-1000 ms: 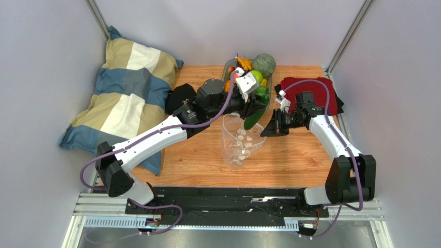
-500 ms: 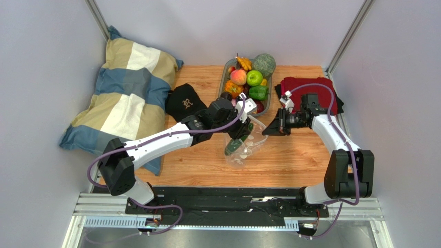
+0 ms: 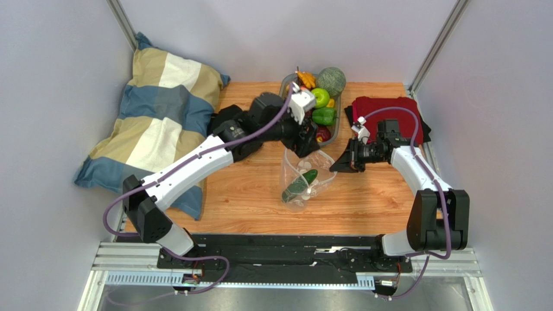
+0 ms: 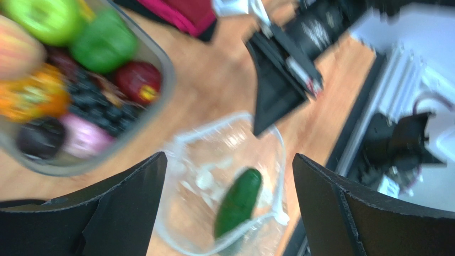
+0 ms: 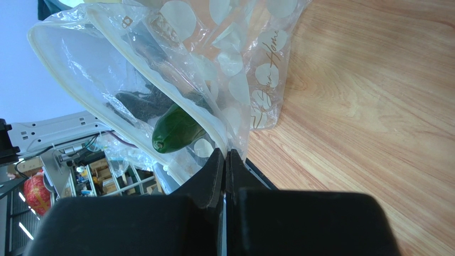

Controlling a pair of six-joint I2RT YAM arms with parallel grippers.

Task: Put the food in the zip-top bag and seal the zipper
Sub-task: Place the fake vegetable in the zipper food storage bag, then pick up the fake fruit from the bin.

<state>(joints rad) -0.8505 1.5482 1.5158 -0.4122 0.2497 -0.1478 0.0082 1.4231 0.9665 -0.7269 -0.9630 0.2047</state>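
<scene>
Far left there's a plaid pillow (image 3: pixel 152 113) hanging off the edge of the wooden surface (image 3: pixel 363 201), with a black cap (image 3: pixel 227 123) just right of it, partly under the left arm. The left end effector (image 4: pixel 228 160) is spread wide with nothing in it, hovering over the far end of the bag (image 3: pixel 298 175), right next to the near end of the grey tray (image 4: pixel 164 64). The tray is piled with fruit and veg: a green apple, a green pepper, something red, dark grapes.

The bag is pretty much dead centre on the surface, clear with white dots, mouth gaping and pointing up and to the far side. There's a dark green cucumber (image 4: pixel 237 202) lying inside it at a slant. The zipper (image 5: pixel 69 80) runs round the mouth as a whitish strip and isn't pressed together at all.

The right end effector (image 5: pixel 225 160) is clamped tight on the bag's right edge at the mouth, holding that side up off the wood. Far right, behind that arm, is a folded red cloth (image 3: pixel 389 113) on something dark.
</scene>
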